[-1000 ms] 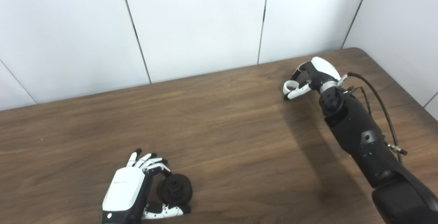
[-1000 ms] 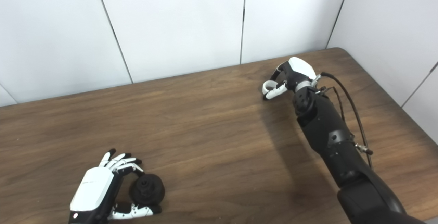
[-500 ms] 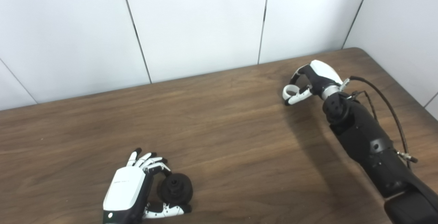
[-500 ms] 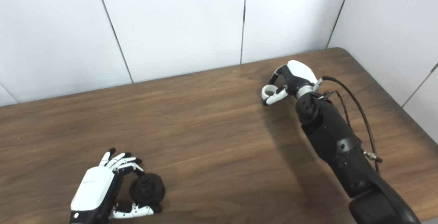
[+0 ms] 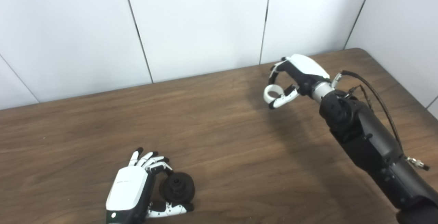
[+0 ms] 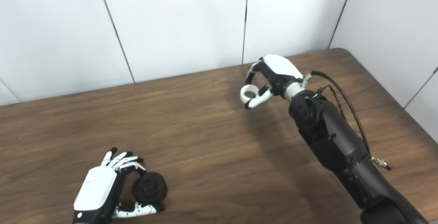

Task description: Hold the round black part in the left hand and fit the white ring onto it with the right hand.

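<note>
The round black part (image 5: 177, 190) lies near the table's front left, between the thumb and fingers of my left hand (image 5: 131, 191), which curls around it at table level. It also shows in the right eye view (image 6: 150, 190). My right hand (image 5: 297, 76) is raised above the table at the back right and is shut on the white ring (image 5: 272, 92), pinched between thumb and fingers. The ring shows in the right eye view (image 6: 248, 92) too. The two hands are far apart.
The brown wooden table (image 5: 226, 141) runs to white wall panels at the back and right. A black cable (image 5: 373, 94) loops along my right forearm. The table's right corner (image 5: 359, 51) is rounded.
My right hand has lifted off the table with the white ring and moved left, toward the table's middle. My left hand and the black part have stayed in place.
</note>
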